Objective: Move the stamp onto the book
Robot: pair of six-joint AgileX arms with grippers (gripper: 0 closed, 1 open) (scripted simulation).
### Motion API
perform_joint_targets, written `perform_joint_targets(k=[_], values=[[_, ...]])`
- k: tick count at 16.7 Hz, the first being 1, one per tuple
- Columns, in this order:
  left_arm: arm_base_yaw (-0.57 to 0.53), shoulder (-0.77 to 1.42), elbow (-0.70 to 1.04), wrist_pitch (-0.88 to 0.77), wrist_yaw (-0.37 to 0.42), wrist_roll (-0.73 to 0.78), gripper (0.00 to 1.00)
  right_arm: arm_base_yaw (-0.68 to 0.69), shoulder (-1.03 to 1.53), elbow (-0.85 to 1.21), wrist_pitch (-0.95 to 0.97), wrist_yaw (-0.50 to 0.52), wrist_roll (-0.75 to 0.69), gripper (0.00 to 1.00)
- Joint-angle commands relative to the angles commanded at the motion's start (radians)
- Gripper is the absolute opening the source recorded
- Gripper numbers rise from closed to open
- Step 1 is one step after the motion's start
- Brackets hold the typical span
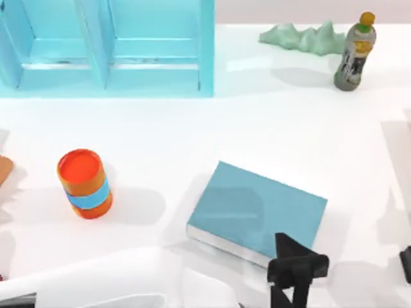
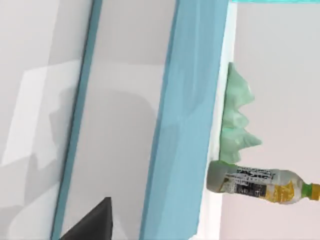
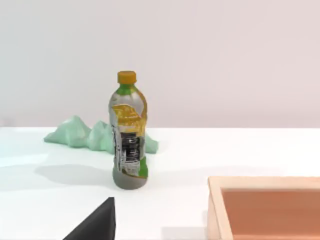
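Book (image 1: pixel 257 215), the teal hardcover that is to receive the load, lies flat and closed at centre-right of the top view, turned at a slant, white page edges facing the near side. Its visible cover carries nothing. The left arm reaches in from the lower left, and the left gripper (image 1: pixel 297 266) hangs over the near right corner of the book, covering that corner. Its jaw state cannot be told, nor whether anything is held beneath it. The right gripper (image 1: pixel 406 264) is parked at the right edge, well apart from the book, and its jaw state cannot be told either. An orange can (image 1: pixel 85 183) with a blue band stands upright to the left of the book, well apart from it. A drink bottle (image 1: pixel 354 52) stands at the far right. A tan-orange piece (image 1: pixel 4 168) is cut off by the left edge of the top view; whether it is the stamp cannot be told. Assessment: placement is not confirmed. The stamp's position is undetermined, possibly hidden under the left gripper. If so, lowering, release and withdrawal remain; if not, the whole transfer remains.
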Motion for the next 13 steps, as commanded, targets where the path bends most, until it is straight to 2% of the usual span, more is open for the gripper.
perform_joint_targets(k=[3,6,9,13], values=[[-0.058,0.022,0.05,-0.263,0.001,-0.226,1.0,0.0,0.0,0.0,0.0,0.0,0.0,1.0],[-0.101,0.037,0.084,-0.458,0.002,-0.399,1.0,0.0,0.0,0.0,0.0,0.0,0.0,1.0],[-0.123,0.045,0.102,-0.557,0.003,-0.494,1.0,0.0,0.0,0.0,0.0,0.0,0.0,1.0],[-0.127,0.047,0.105,-0.572,0.003,-0.508,1.0,0.0,0.0,0.0,0.0,0.0,0.0,1.0]])
